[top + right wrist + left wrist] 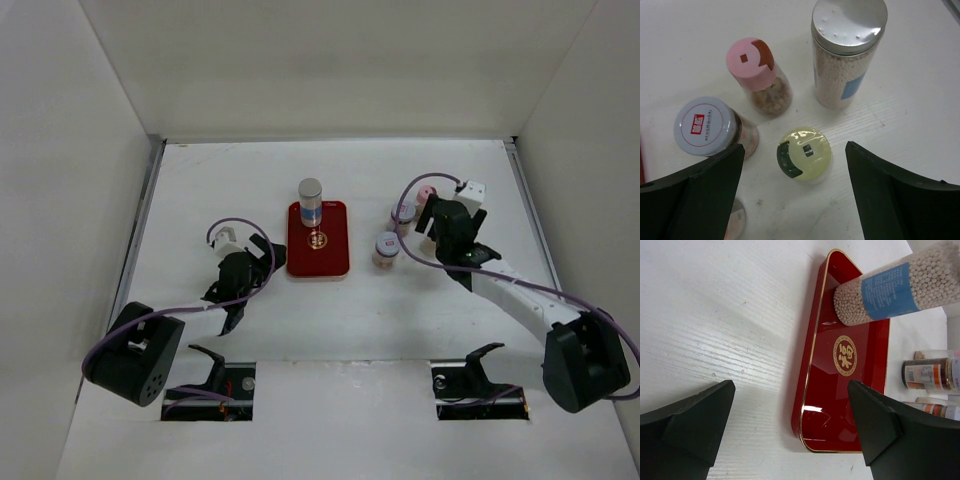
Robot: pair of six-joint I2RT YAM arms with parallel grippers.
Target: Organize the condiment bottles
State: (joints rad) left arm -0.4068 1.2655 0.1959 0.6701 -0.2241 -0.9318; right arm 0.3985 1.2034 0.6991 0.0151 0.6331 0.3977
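Red tray (335, 255) at frame centre holds one bottle (310, 200) upright, long axis vertical; yellow-capped bottle (804, 152) stands cap-up inside the released right gripper (795, 147); left gripper (791, 385) likewise spread, empty.

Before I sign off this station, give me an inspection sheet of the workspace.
Surface: white table, red tray at centre.
Job's things: grey-capped bottle upright on tray; pink-capped bottle, silver-capped jar, white-capped jar, yellow-capped jar grouped on table to its right.
Clutter: nothing seen.
Grippers: left pincer open, empty, beside tray; right pincer open, empty, aimed at yellow-capped jar.
Cables: purple cables looped at both wrists.
Surroundings: white walls on three sides.
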